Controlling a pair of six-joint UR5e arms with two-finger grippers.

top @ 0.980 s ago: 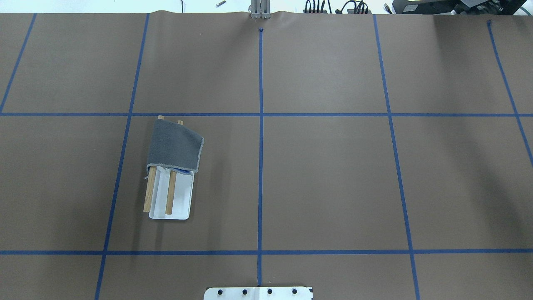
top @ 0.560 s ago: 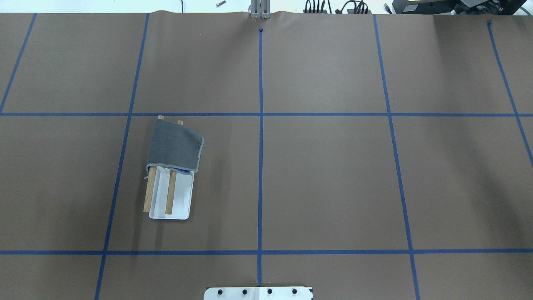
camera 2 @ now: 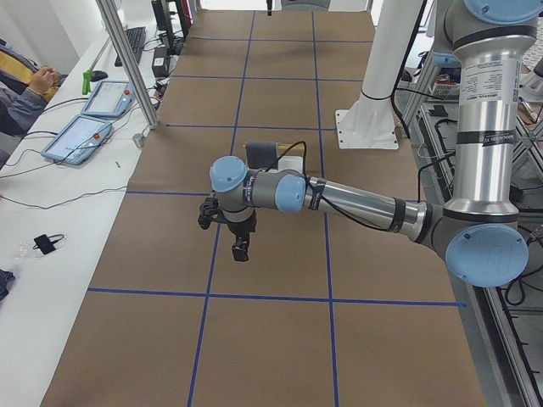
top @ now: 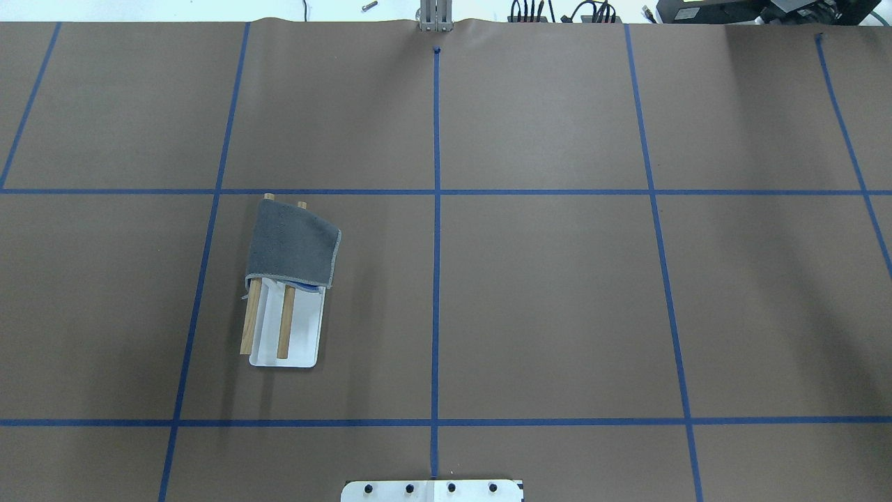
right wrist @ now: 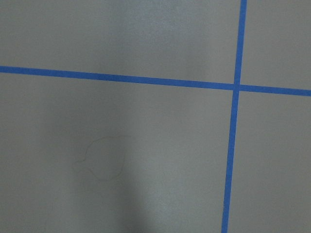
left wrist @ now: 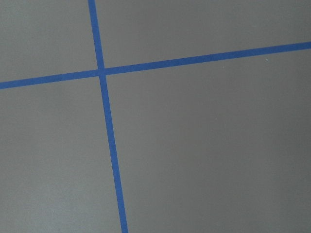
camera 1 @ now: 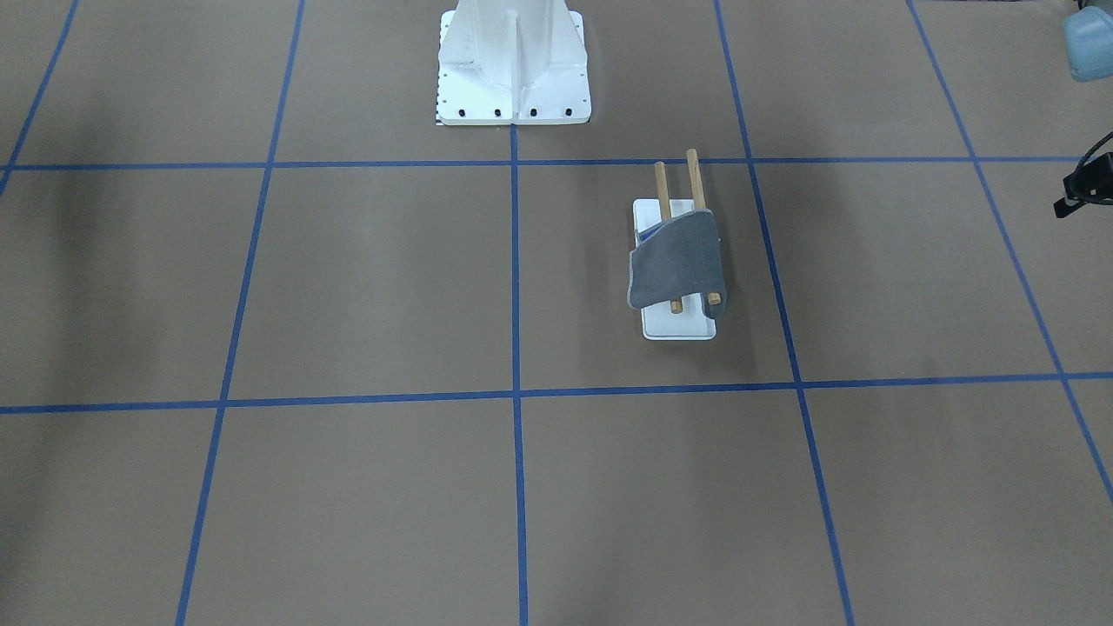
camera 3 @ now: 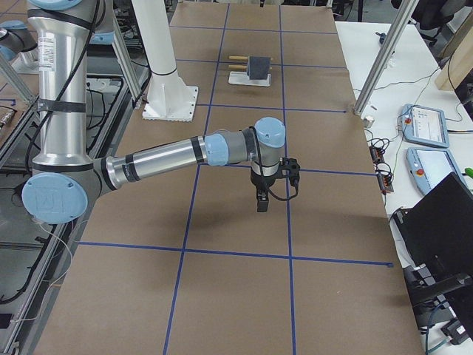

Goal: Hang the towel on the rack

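Note:
The dark grey towel (top: 293, 244) hangs over the far half of the rack's two wooden dowels (top: 249, 321), on the table's left half. The rack's white base (top: 303, 338) shows beneath. In the front-facing view the towel (camera 1: 674, 261) drapes across both dowels above the base (camera 1: 678, 329). No arm shows in the overhead view. My left gripper (camera 2: 240, 250) hangs above the table, apart from the rack, seen in the exterior left view and at the edge of the front view. My right gripper (camera 3: 261, 201) hangs over the table far from the rack (camera 3: 249, 70). Both are open. Both wrist views show only bare table.
The large white bolted pedestal (camera 1: 513, 61) stands at the robot's side of the table. Blue tape lines (top: 435, 279) grid the brown table cover. Tablets (camera 2: 85, 136) and an aluminium post (camera 2: 127, 64) stand along the operators' side.

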